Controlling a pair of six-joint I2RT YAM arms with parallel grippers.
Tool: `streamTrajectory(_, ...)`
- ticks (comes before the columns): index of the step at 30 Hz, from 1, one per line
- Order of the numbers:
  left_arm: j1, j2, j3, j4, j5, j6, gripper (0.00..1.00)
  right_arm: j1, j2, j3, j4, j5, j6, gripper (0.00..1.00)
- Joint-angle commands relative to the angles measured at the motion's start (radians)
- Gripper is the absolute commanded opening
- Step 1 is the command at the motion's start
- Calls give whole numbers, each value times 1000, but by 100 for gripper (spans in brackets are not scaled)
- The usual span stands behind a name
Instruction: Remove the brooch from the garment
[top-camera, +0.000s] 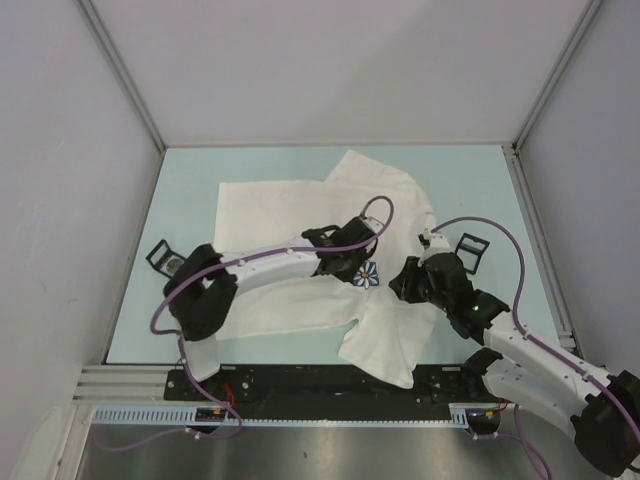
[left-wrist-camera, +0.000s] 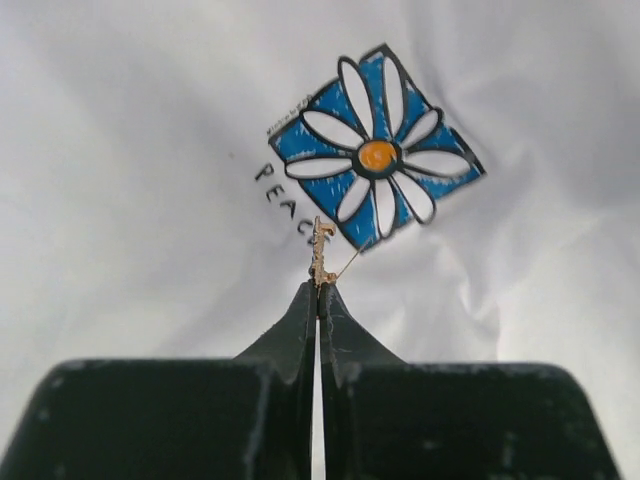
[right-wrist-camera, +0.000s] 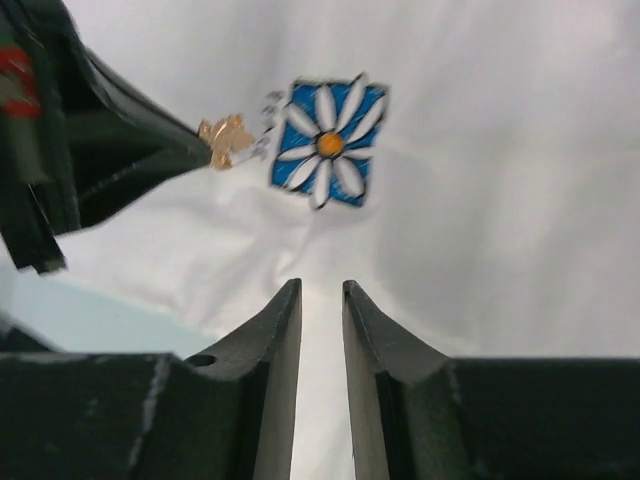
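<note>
The white T-shirt (top-camera: 300, 205) lies spread on the table, with its blue-and-white flower print (top-camera: 366, 274) on the chest. My left gripper (top-camera: 352, 266) is shut on the brooch (left-wrist-camera: 321, 250), which is small and gold-coloured and sits just left of the print. The brooch also shows in the right wrist view (right-wrist-camera: 228, 135) at the left fingertips. A thin pin runs from it toward the cloth. I cannot tell whether it is still in the cloth. My right gripper (top-camera: 405, 281) is above the shirt right of the print, its jaws narrowly apart with nothing between them.
Two small square black frames lie on the table, one at the left (top-camera: 163, 256) and one at the right (top-camera: 472, 247). Grey walls close in the table on three sides. One of the shirt's sleeves hangs over the near edge (top-camera: 395, 370).
</note>
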Motion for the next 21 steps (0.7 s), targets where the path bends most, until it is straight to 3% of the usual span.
streamTrajectory(1,51,-250,-149,132,210,-39,0,-3,-48,2,-7,-310,-8,28)
streamTrajectory(6,82,-525,-317,310,469,-85,0,-3,-184,2,-15,-500,33,33)
streamTrajectory(10,103,-688,-519,556,735,-227,0,8,-244,2,69,-660,52,40)
streamTrajectory(13,105,-772,-627,809,814,-338,0,11,-285,4,106,-691,67,46)
streamTrajectory(21,112,-783,-704,1017,945,-455,0,17,-346,4,166,-743,82,52)
